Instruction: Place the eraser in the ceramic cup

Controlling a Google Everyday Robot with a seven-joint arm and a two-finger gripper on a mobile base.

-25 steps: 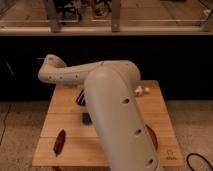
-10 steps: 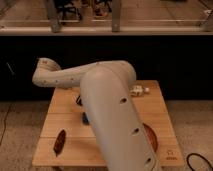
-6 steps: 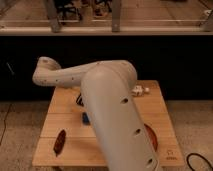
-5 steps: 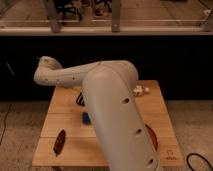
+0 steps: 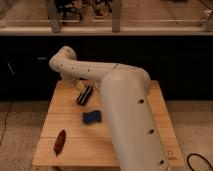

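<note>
The eraser [image 5: 84,95], a black block with white stripes, lies at an angle on the far left part of the wooden table [image 5: 65,120]. My gripper [image 5: 76,82] hangs from the end of the white arm just above and behind the eraser's far end, open, with nothing in it. The arm's thick link [image 5: 131,120] crosses the right half of the table. The ceramic cup is hidden from view.
A flat blue block [image 5: 91,117] lies just in front of the eraser. A slim reddish-brown object [image 5: 60,141] rests near the table's front left corner. A dark counter front runs behind the table. A black cable [image 5: 200,161] lies on the floor at the right.
The arm's bent end has swung to the right, bringing the gripper over the eraser. The blue block shows more fully. No object on the table has moved.
</note>
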